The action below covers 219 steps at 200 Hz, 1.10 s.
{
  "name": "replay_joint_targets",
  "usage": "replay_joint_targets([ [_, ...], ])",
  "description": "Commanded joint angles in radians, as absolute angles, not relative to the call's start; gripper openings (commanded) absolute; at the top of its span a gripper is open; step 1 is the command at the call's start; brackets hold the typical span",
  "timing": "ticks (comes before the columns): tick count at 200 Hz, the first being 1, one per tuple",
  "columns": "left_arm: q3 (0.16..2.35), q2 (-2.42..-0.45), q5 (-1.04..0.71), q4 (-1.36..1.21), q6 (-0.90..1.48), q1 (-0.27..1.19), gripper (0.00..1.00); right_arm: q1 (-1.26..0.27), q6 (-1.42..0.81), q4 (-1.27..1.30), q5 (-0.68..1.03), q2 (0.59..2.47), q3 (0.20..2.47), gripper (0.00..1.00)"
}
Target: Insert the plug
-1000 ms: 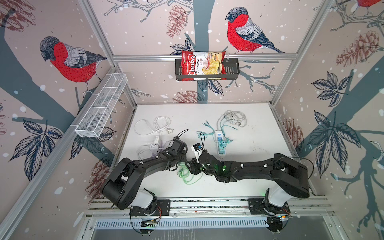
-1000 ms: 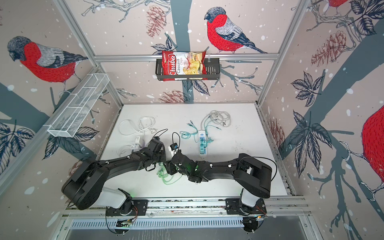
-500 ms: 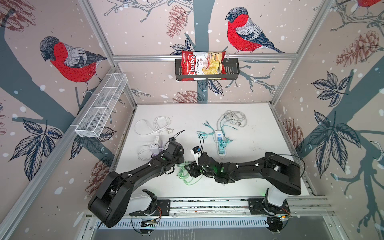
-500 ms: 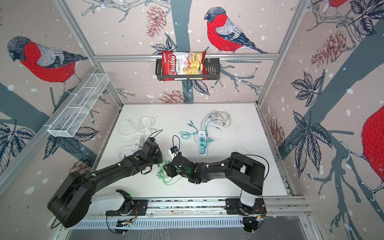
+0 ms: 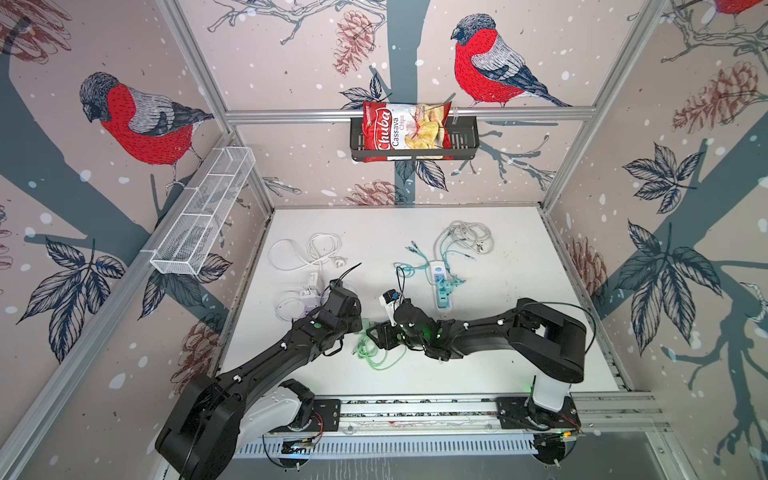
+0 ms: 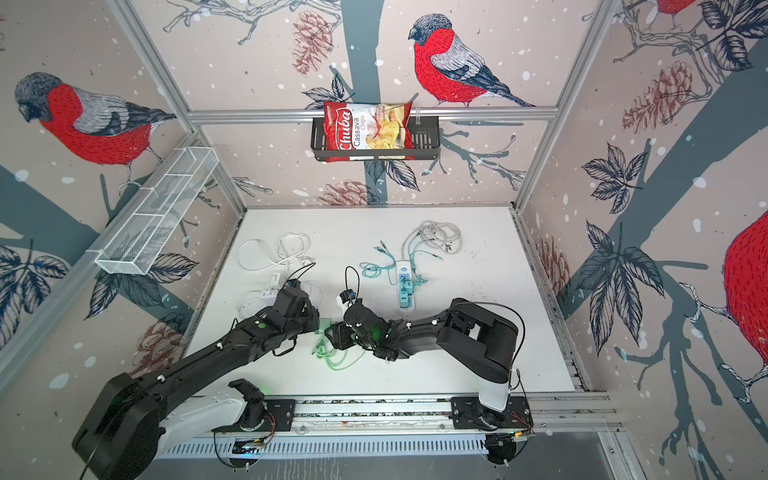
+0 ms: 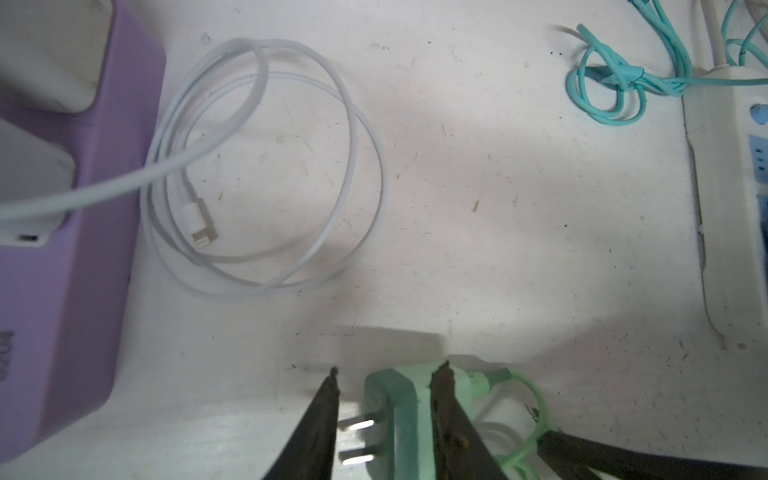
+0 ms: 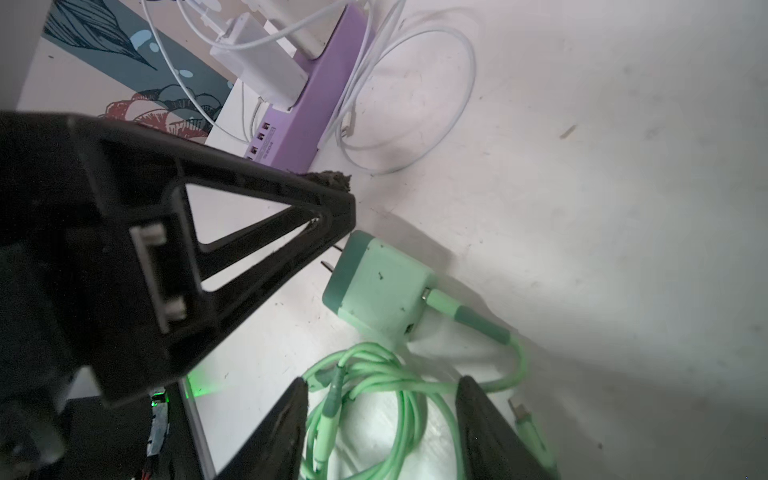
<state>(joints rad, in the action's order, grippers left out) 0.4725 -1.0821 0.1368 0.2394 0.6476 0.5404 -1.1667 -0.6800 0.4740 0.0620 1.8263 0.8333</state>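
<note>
Left wrist view is showing the mint-green plug (image 7: 399, 411) lying on its side on the white surface (image 7: 498, 208), its two flat prongs pointing toward the purple power strip (image 7: 62, 311). The left end effector (image 7: 390, 368) is straddling the plug's prong end with its jaws parted. One finger is standing clear beside the prongs and the other is crossing in front of the plug body, so nothing is clamped. In the right wrist view the right end effector (image 8: 384, 379) is likewise standing open over the loose coil of green cable (image 8: 521, 359) that is trailing from the plug, and it is not pinching any strand.

The step in hand looks like the pick-up, with the plug not yet secured and insertion not begun. The next move is probably calling for the left jaws to shift onto the plug's flat sides, away from the prongs, and close firmly. The prongs then need lining up with a free socket. Which strip is meant is unclear, since a white power strip (image 7: 723, 187) is also lying well apart on the far side. The cable coil may be dragging and twisting the plug during the lift.
</note>
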Motion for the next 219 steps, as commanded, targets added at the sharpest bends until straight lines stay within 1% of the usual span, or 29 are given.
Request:
replay_joint_targets([
  [1, 0.467, -1.083, 0.161, 0.257, 0.646, 0.54, 0.42, -1.149, -0.693, 0.481, 0.098, 1.838, 0.844, 0.58],
  [89, 0.453, -1.124, 0.107, 0.243, 0.628, 0.54, 0.45, -1.064, -0.641, 0.41, 0.128, 1.862, 0.906, 0.57],
  [133, 0.427, -1.131, 0.035, 0.218, 0.656, 0.546, 0.45, -1.022, -0.622, 0.373, 0.117, 1.798, 0.881, 0.58],
  [156, 0.41, -1.132, -0.003, 0.182, 0.68, 0.554, 0.45, -1.007, -0.612, 0.33, 0.087, 1.749, 0.869, 0.6],
  [182, 0.413, -1.147, -0.02, 0.159, 0.713, 0.596, 0.43, -0.993, -0.614, 0.289, 0.08, 1.709, 0.853, 0.63],
  [219, 0.445, -1.199, -0.017, 0.142, 0.757, 0.704, 0.42, -0.989, -0.612, 0.261, 0.084, 1.668, 0.828, 0.65],
])
